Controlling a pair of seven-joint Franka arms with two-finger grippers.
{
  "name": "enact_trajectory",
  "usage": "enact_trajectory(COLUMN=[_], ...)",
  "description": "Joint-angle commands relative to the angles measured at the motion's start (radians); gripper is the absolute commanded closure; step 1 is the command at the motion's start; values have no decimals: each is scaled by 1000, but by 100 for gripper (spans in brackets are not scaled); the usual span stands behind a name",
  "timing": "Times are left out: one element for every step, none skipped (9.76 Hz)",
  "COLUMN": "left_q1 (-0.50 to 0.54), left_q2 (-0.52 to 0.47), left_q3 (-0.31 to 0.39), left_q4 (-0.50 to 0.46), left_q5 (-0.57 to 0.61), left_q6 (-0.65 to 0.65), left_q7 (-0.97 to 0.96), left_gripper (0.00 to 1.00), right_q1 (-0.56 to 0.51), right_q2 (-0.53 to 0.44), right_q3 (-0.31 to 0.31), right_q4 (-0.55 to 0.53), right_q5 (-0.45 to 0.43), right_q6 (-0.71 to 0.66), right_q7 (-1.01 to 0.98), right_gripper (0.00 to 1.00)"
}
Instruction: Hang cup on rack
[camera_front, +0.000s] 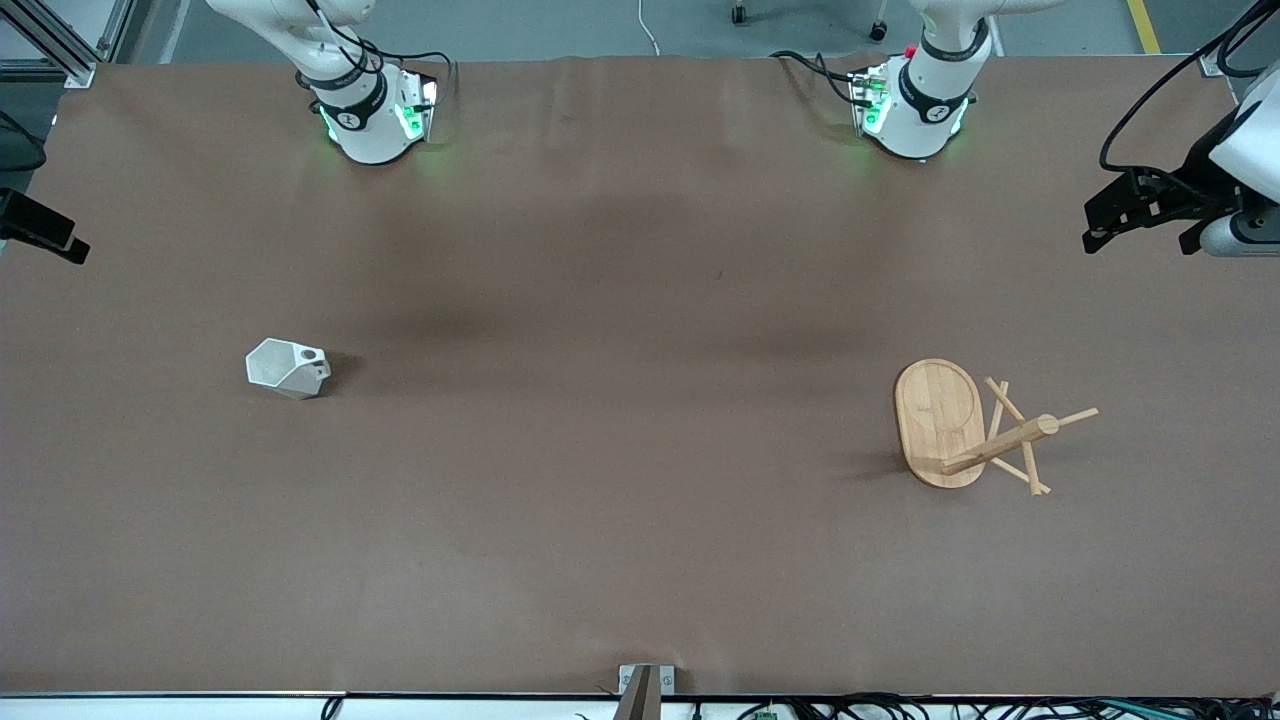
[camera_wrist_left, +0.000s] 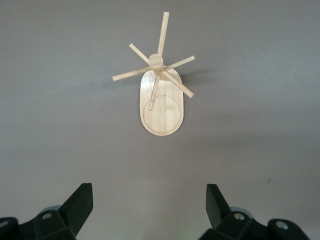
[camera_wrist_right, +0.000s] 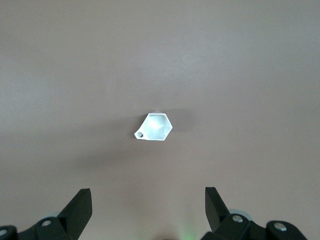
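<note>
The white faceted cup (camera_front: 288, 367) stands on the brown table toward the right arm's end, its pierced handle on one side. My right gripper (camera_wrist_right: 148, 195) hangs high over the table with the cup (camera_wrist_right: 155, 127) below and ahead of it; its fingers are wide open and hold nothing. The bamboo rack (camera_front: 940, 420) stands on its oval base toward the left arm's end, thin pegs spreading from its post. My left gripper (camera_wrist_left: 150, 192) hovers high with the rack (camera_wrist_left: 161, 107) ahead of it, open and empty. Both hands show in the front view.
The two arm bases (camera_front: 370, 110) (camera_front: 915, 105) stand at the table's edge farthest from the front camera. Black devices jut in at both table ends (camera_front: 1150, 205) (camera_front: 40, 235). A small metal bracket (camera_front: 645, 680) sits at the nearest edge.
</note>
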Motion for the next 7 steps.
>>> enact_trajectory(left_q1=[8,5,5,6,3,-3,-9], left_q2=[23,42,56,69,79,81,83], left_q3=[-5,-6,-6,-6,-8,-9,-14], left_q4=[16,42,65,67,64,59,62], left_q5=[15,16,15,12,3,2,2], left_q6=[-35,-47,-52,-52,-54,-54,-54], left_q7=[9,9,9,11,14,11,0], left_gripper=[0,0,0,0,0,0,0], right_q1=[-9,-9,-9,-9,-9,-8,-5], right_q2=[-8,-8,-8,-8,-8,-8,-8], right_q3=[5,5,5,5,4,4,4], right_q4=[-12,-12,-12,-12,-12,-12,-13], right_q5=[-1,-1,-1,-1,-1,-1,-3], right_q6=[8,8,6,6,6,8,6], right_q7=[-8,-8,-8,-8,-8,-6,-8], right_gripper=[0,0,0,0,0,0,0])
